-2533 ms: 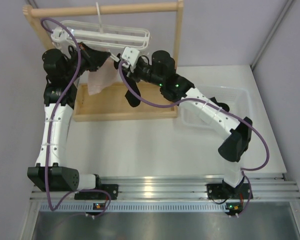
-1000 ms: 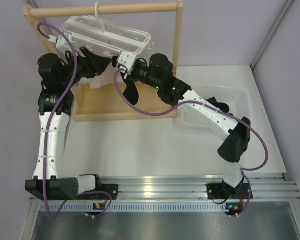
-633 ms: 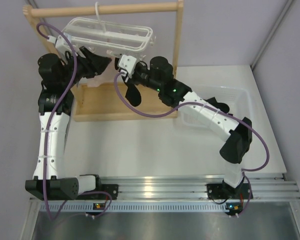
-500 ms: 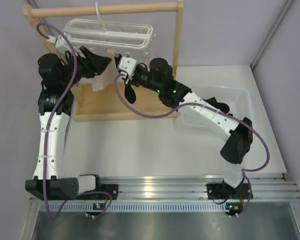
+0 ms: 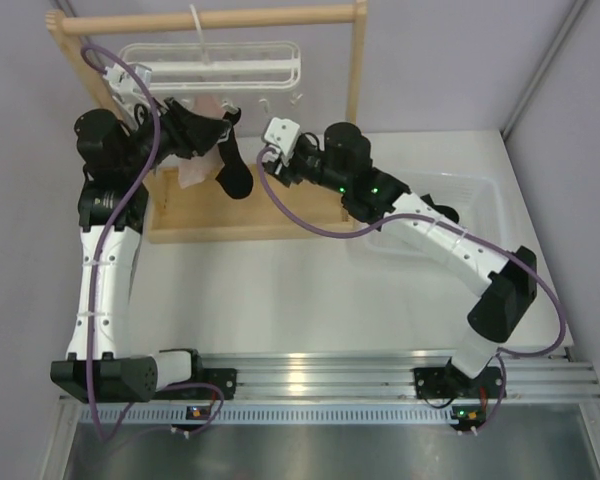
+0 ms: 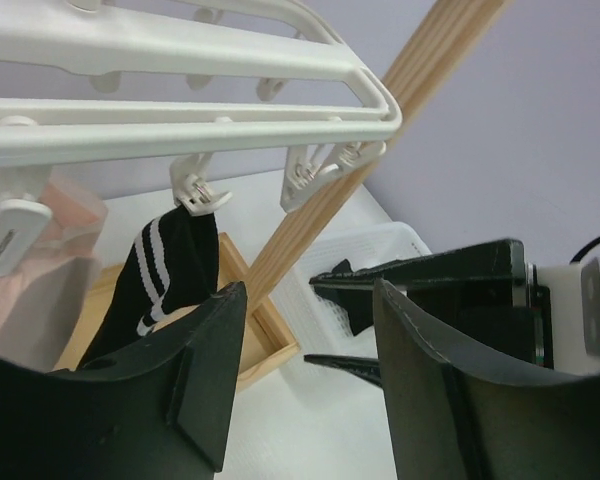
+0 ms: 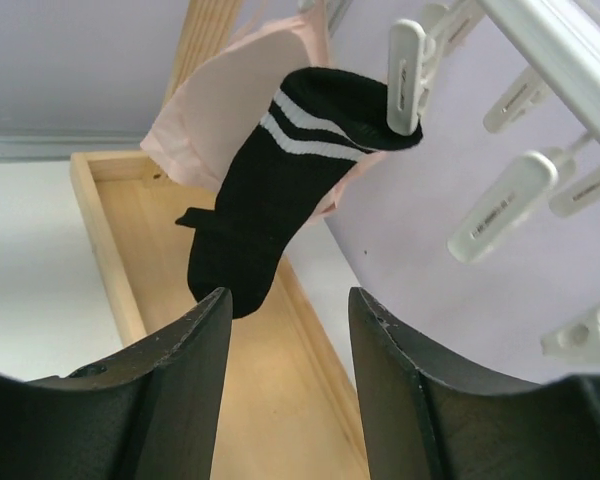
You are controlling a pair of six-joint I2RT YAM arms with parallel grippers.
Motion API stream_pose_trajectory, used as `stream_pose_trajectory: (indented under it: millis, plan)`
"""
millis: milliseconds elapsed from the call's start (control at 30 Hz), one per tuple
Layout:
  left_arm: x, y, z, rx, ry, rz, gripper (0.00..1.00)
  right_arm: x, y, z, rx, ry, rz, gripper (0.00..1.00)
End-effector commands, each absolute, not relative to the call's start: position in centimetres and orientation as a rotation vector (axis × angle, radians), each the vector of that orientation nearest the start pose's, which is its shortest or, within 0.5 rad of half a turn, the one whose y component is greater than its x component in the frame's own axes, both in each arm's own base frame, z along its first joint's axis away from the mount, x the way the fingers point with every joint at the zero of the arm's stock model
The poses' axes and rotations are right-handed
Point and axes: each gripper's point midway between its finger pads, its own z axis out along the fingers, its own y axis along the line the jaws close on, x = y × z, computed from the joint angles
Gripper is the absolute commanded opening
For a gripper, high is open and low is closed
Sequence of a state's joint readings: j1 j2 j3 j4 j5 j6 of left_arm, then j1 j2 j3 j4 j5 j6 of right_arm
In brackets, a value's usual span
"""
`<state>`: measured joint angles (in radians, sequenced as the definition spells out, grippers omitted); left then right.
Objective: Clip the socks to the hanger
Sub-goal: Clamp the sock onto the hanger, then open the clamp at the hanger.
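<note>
Hanging clipped to hanger (image 7: 555, 50), sock (image 7: 280, 190) ahead of spread right claw (image 7: 288, 300)

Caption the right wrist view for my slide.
Black sock hangs clipped to the white hanger, open right hand facing it.

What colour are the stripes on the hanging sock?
White: two stripes on the black sock, clearest in the right wrist view.

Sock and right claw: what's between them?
Nothing: the right wrist view shows only air between the right gripper and the clipped sock; the pink cloth hangs behind it.
</note>
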<state>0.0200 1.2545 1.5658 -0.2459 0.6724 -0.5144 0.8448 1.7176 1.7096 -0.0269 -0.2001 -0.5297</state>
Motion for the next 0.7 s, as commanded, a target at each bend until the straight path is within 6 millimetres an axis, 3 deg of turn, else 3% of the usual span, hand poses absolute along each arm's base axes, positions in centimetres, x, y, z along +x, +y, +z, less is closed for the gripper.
stream_pose_trajectory:
  millis: [0,167,233,500,667]
  plan:
    - [33.2,-13.2,49.5,0.329,1.461,-0.920,0.57,34.6,39.4,42.0,-1.060,1.141,0.489,0.50]
    - [33.8,-13.5,49.4,0.379,1.403,-0.872,0.56,35.5,36.6,42.2,-0.993,1.182,0.624,0.49]
    - [33.7,-15.0,49.4,0.430,1.386,-0.872,0.56,36.1,35.6,42.4,-0.968,1.188,0.642,0.49]
    - [35.4,-18.8,49.4,0.443,1.359,-0.756,0.56,37.2,34.9,43.3,-0.920,1.169,0.666,0.49]
    - [37.5,-18.5,49.4,0.325,1.384,-0.618,0.54,37.3,35.0,43.7,-0.892,1.166,0.682,0.47]
